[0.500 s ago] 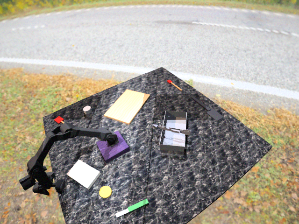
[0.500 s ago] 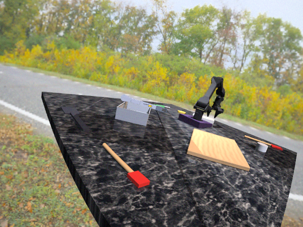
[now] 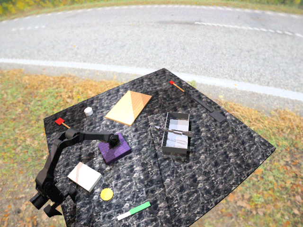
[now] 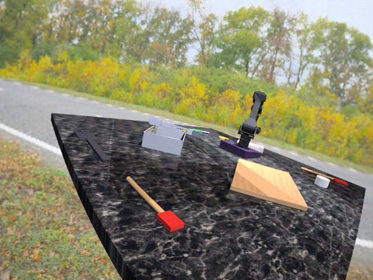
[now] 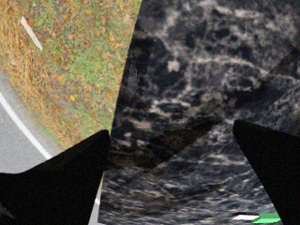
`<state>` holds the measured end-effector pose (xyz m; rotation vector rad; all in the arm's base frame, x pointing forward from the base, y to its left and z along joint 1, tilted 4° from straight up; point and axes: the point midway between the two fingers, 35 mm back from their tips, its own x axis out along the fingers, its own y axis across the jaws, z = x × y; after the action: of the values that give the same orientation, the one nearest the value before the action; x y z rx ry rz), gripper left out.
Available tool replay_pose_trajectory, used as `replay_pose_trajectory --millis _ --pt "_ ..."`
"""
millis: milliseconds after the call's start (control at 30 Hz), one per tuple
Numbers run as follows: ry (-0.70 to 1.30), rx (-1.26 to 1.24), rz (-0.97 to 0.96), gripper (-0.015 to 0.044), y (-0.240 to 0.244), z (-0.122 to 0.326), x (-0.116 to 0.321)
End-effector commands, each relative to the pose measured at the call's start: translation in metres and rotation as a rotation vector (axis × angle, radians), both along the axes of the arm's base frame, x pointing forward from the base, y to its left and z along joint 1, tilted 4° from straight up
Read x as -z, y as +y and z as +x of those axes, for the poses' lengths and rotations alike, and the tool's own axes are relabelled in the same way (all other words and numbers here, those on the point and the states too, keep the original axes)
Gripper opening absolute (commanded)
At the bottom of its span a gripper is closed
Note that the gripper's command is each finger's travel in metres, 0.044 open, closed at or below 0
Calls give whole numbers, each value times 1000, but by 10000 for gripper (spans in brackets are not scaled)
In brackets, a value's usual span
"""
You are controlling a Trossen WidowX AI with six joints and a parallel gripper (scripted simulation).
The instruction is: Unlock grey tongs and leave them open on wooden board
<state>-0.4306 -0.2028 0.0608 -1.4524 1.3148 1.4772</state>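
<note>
The grey tongs lie across the top of the roasting tin, with one end past the tin's left wall in the top view. Their arms look close together. The wooden board lies flat, with nothing on it. My gripper is open and empty, over the table's left edge in the top view, far from the tongs. The wrist view shows bare marble and grass between and beyond the fingers, and no tongs.
The arm stands on a purple block. Near the gripper are a white box, a yellow disc and a green-and-white stick. A white cylinder is left of the board, a dark spatula beyond the tin.
</note>
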Motion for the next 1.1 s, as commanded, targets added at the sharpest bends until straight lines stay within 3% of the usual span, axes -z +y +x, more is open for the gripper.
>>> replay_pose_trajectory --millis 0,367,567,867,1067 --pt "52 -446 57 440 -60 38 -4" --pt "155 -1344 148 440 -158 145 -6" --pt "247 -1775 158 440 -205 224 -12" --pt "393 -2591 176 440 -238 340 -16" --pt "514 -2950 159 440 -242 406 -20"
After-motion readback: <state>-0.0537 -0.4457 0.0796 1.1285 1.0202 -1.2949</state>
